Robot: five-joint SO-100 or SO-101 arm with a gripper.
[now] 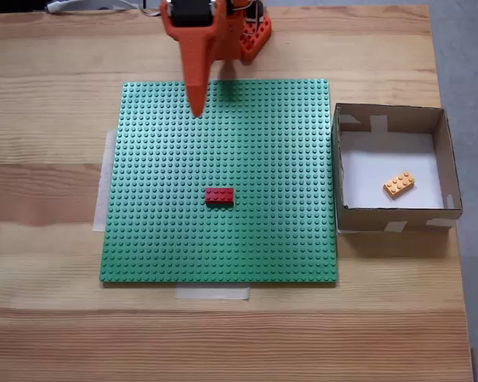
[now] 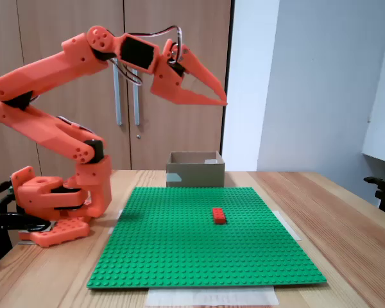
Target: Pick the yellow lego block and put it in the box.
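The yellow lego block (image 1: pixel 399 184) lay flat on the white floor of the box (image 1: pixel 446 155), which stood against the right side of the green baseplate (image 1: pixel 159 231) in the fixed view from above, near the worktop's (image 1: pixel 48 318) right edge. By that layout the placing looked done.

The tool (image 2: pixel 222 99) hung high over the baseplate's far part, its fingers meeting at the tips and holding nothing. The red brick (image 1: pixel 219 195) sat alone near the middle of the baseplate, well apart from the box.

Little seemed at risk. A careless low sweep toward the box could have nudged its light cardboard wall nearer the worktop's right edge, or tipped it. A descent straight down could have knocked the red brick. Otherwise the baseplate offered open room on every side, and the arm's height gave clearance above the box walls.
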